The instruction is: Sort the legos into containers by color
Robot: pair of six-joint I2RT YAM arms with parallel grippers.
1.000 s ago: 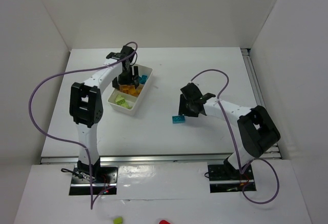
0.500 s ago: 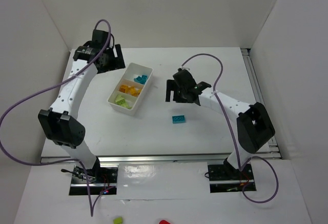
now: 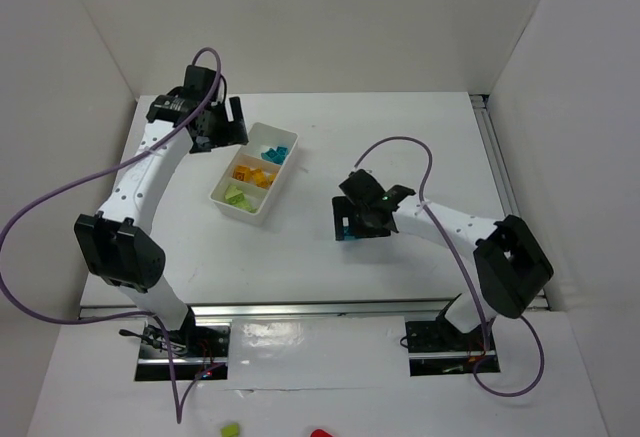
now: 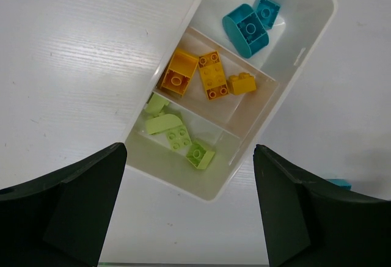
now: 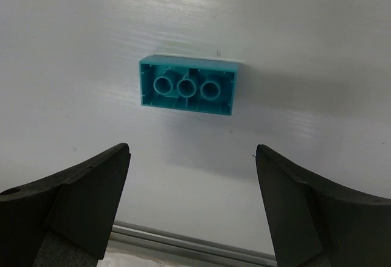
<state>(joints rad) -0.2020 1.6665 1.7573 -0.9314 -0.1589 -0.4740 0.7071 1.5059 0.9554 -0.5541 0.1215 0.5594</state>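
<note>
A teal lego lies underside up on the table, alone, just ahead of my open right gripper. From above, that gripper hangs over the teal lego and hides most of it. The white tray holds the containers: teal legos in the far one, yellow-orange legos in the middle, lime green legos in the near one. My left gripper is open and empty, apart from the tray. From above, it is left of the tray.
White walls close in the table on the left, back and right. A metal rail runs along the table's near edge, close to the right gripper. A green and a red piece lie off the table, in front of the bases.
My left gripper has moved from over the tray to its far left side. My right gripper opened, swung away from the teal lego, then came back down over it.
</note>
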